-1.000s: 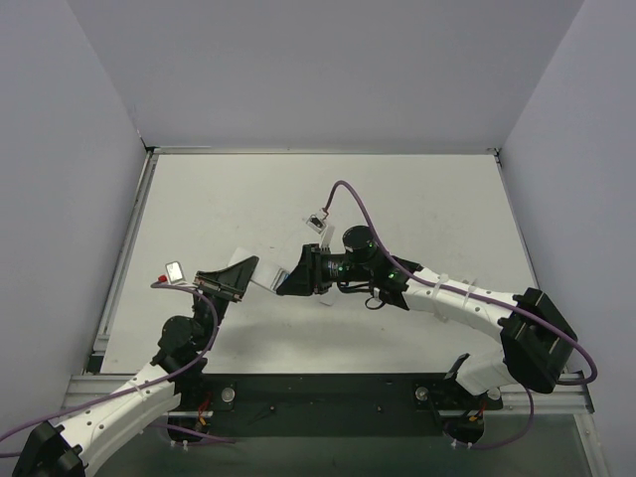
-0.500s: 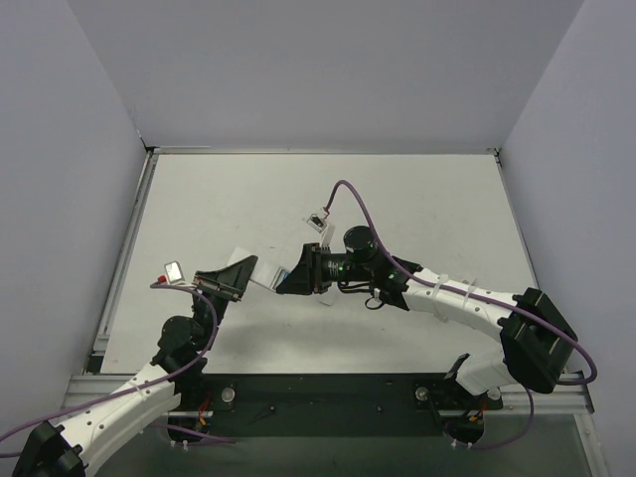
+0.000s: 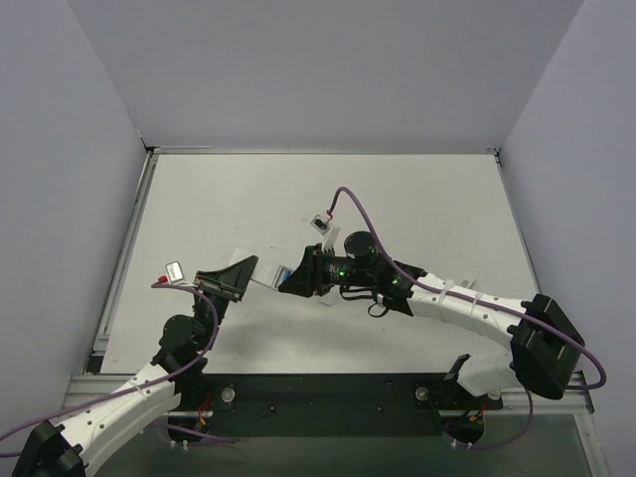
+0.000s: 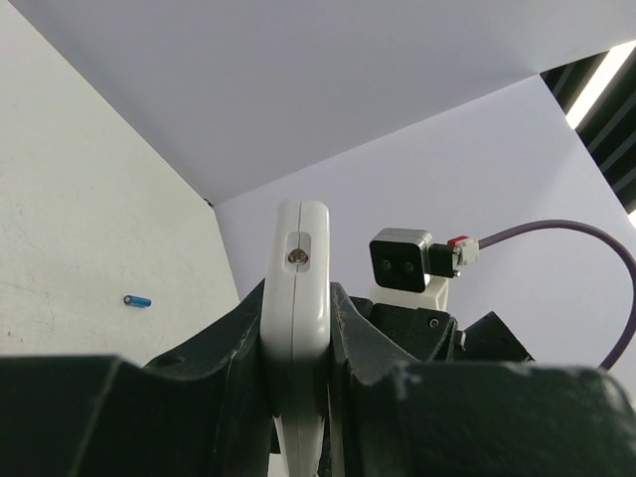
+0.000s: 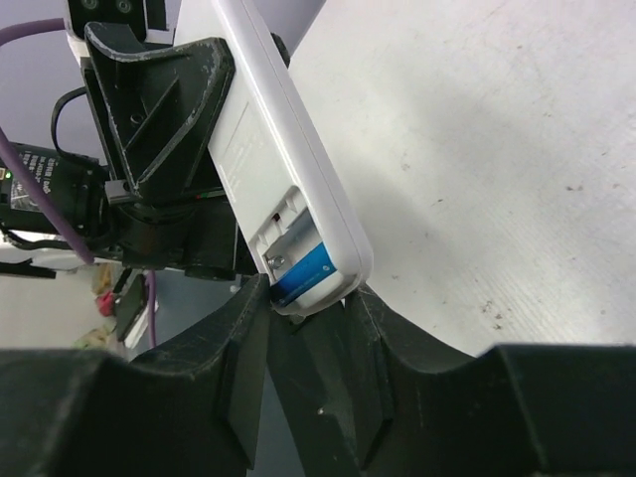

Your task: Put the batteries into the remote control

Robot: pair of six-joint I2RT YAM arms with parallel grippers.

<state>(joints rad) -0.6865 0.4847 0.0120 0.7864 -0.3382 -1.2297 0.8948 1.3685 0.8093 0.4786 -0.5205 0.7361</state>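
L hand (image 4: pixel 297 350): clamped on the remote control (image 4: pixel 301 260), holding it battery-compartment side up, off the table (image 3: pixel 417 199).
R hand (image 5: pixel 308 333): fingers (image 5: pixel 246 343) either side of the remote's open end; we can't tell if they squeeze it or just flank it.
Batt. in remote: we see one blue battery (image 5: pixel 306 270) in the open compartment (image 5: pixel 290 237).
Batt. outside: a loose battery (image 4: pixel 137 300) lies on the table, well apart from both hands.
Remote pos.: mid-table, between the two hands.
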